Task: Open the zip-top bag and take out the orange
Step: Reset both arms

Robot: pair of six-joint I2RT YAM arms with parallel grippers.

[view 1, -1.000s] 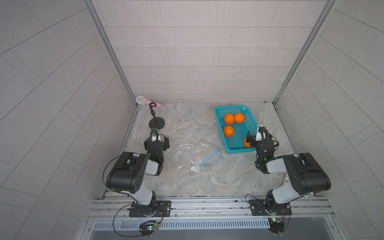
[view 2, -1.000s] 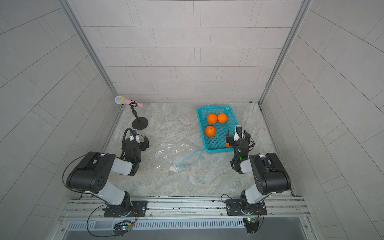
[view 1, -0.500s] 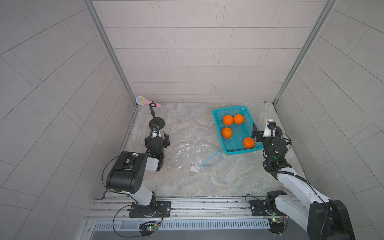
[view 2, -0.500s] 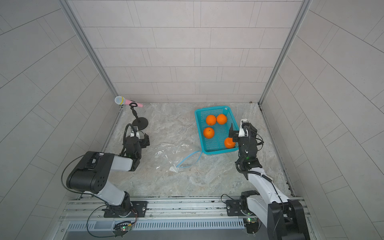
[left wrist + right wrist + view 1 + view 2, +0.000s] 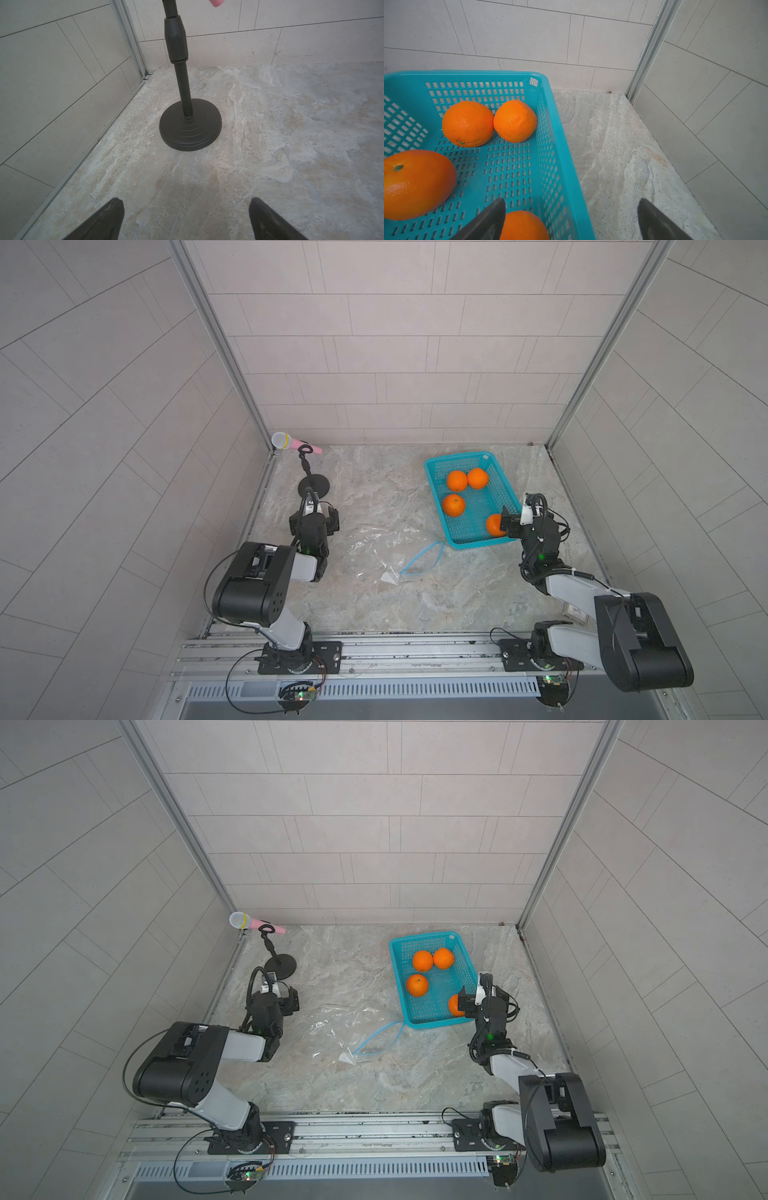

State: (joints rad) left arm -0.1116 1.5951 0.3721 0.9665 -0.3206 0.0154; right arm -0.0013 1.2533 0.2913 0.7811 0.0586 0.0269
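The zip-top bag lies flat and crumpled mid-table, its light-blue zip strip parted into a loop; I see nothing inside it. Several oranges sit in the teal basket. The nearest orange is at the basket's near right corner. My right gripper hangs open over that corner, one finger above the orange, the other outside the wall. Left of the bag, my left gripper stands open and empty over bare table.
A black microphone stand with a pink microphone stands at the back left, just beyond the left gripper. Tiled walls close in on three sides. The basket sits at the back right, close to the bag's zip end.
The right gripper shifted slightly to the right, then partly back, staying over the basket's near right corner. The basket shifted slightly. The left arm and the bag stayed put.
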